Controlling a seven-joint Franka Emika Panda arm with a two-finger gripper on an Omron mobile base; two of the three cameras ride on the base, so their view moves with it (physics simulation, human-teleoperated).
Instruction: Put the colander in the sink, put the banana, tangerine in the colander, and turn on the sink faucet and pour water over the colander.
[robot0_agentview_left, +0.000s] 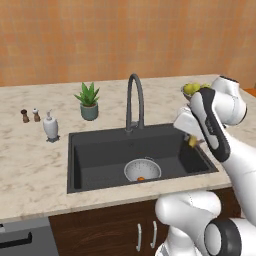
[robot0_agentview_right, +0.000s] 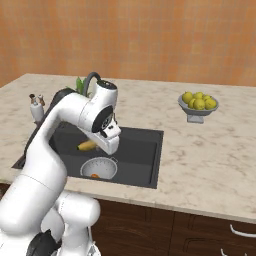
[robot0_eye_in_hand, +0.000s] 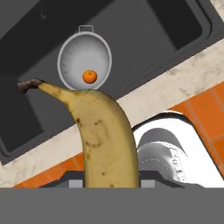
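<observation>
The silver colander (robot0_agentview_left: 142, 170) (robot0_agentview_right: 98, 167) (robot0_eye_in_hand: 84, 61) sits in the dark sink (robot0_agentview_left: 100, 155) (robot0_agentview_right: 145, 150) (robot0_eye_in_hand: 144, 35), near its front wall. An orange tangerine (robot0_agentview_left: 141, 178) (robot0_agentview_right: 95, 176) (robot0_eye_in_hand: 89, 77) lies inside the colander. My gripper (robot0_agentview_left: 194, 139) (robot0_agentview_right: 101, 143) (robot0_eye_in_hand: 109, 181) is shut on the yellow banana (robot0_agentview_left: 192, 142) (robot0_agentview_right: 86, 145) (robot0_eye_in_hand: 103, 135) and hangs above the sink's right part. In the hand view the banana's brown tip points left, away from the colander below. The dark gooseneck faucet (robot0_agentview_left: 134, 100) (robot0_agentview_right: 90, 80) stands behind the basin; no water shows.
A grey footed bowl of yellow-green fruit (robot0_agentview_left: 192, 89) (robot0_agentview_right: 198, 104) stands on the counter right of the sink. Left of it are a potted plant (robot0_agentview_left: 89, 101), a white dispenser (robot0_agentview_left: 50, 126) and two small shakers (robot0_agentview_left: 30, 115).
</observation>
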